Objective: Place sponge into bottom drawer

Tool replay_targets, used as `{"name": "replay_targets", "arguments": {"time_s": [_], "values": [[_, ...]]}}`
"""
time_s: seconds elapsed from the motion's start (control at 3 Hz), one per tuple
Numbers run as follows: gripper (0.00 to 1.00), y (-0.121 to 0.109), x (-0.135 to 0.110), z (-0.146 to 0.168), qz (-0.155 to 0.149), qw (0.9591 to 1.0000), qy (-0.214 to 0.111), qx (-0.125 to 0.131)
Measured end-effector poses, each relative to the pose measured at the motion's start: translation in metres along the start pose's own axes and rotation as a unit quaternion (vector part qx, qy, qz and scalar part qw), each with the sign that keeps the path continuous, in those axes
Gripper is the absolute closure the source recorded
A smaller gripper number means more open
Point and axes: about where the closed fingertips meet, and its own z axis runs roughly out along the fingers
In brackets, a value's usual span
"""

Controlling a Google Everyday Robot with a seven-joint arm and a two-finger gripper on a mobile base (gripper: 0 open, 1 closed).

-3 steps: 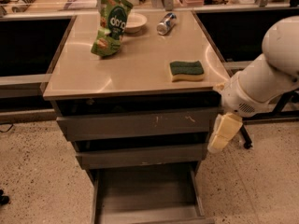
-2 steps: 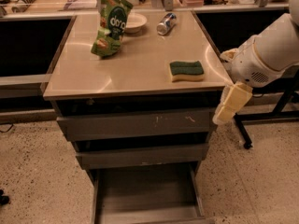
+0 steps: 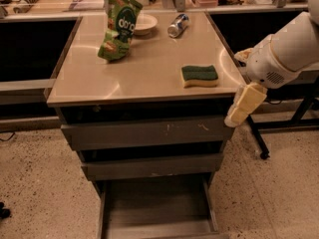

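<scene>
The sponge (image 3: pixel 200 75), dark green on top with pale yellow foam below, lies flat on the tan cabinet top (image 3: pixel 144 63) near its right front edge. The bottom drawer (image 3: pixel 157 206) is pulled out below, a grey tray with nothing visible in it. My gripper (image 3: pixel 242 106) hangs off the white arm just past the cabinet's right front corner, below and to the right of the sponge, apart from it and holding nothing.
A green snack bag (image 3: pixel 118 27), a white bowl (image 3: pixel 142 23) and a lying metal can (image 3: pixel 178 25) sit at the back of the top. The top drawer (image 3: pixel 144 132) and middle drawer (image 3: pixel 152 165) are shut. A dark stand leg (image 3: pixel 256 141) is on the floor right.
My arm and gripper have risen from beside the drawer fronts up toward the cabinet's right front corner. The sponge and other objects have not moved.
</scene>
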Motion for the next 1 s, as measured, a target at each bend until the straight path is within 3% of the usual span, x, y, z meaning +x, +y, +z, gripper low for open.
{"name": "replay_targets", "arguments": {"time_s": [0.67,1.0], "values": [[0.00,-0.077,-0.017,0.028,0.021,0.9969,-0.075,0.003],[0.00,-0.108,-0.023,0.051,0.040,0.9927,-0.114,-0.008]]}}
